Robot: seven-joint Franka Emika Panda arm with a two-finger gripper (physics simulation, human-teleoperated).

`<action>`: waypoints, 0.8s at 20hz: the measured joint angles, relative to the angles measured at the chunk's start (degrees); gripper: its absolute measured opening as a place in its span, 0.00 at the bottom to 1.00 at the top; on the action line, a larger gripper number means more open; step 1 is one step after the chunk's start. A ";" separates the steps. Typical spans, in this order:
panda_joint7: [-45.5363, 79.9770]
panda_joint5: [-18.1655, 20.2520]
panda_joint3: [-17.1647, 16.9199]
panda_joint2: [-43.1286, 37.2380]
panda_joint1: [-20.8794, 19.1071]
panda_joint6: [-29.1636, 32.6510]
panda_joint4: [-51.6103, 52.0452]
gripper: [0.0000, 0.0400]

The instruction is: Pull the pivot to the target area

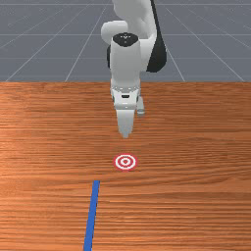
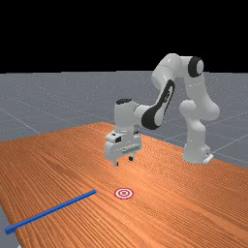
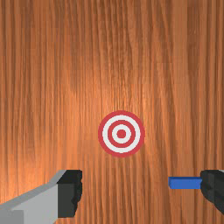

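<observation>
Above the table, my gripper (image 2: pixel 123 161) hangs open in the far view, its two fingers apart with nothing between them. In the wrist view the gripper (image 3: pixel 142 192) is spread wide, and one finger partly covers the blue bar (image 3: pixel 184 183), which lies lower down. The long, thin blue bar (image 1: pixel 91 213) rests flat toward the near edge in the front view, left of the red-and-white ringed target (image 1: pixel 125 162) and nearer the camera. That target lies flat between the bar's near end and the arm's side. The blue bar is the pivot.
The orange-brown table (image 2: pixel 193 208) carries the bar and the target. In the far view the bar's far-off end reaches the table's left edge, and the arm's base stands at the right.
</observation>
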 joint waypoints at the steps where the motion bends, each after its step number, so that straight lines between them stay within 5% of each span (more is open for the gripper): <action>1: 0.00 0.00 0.00 0.00 0.00 0.00 0.00 0.61; 3: 0.00 0.00 0.00 0.00 0.00 0.00 0.00 0.22; 5: 0.00 0.00 0.00 0.00 0.00 0.00 0.00 0.08; 6: 0.00 0.00 0.00 0.00 0.00 -0.72 0.14 0.44; 8: -1.35 -0.12 0.22 -0.30 -0.20 0.40 -0.67 0.79; 11: -4.38 -0.33 0.60 -0.09 -0.83 0.64 -0.70 0.95; 16: -20.11 -1.96 3.36 1.30 -3.42 2.15 -0.86 1.00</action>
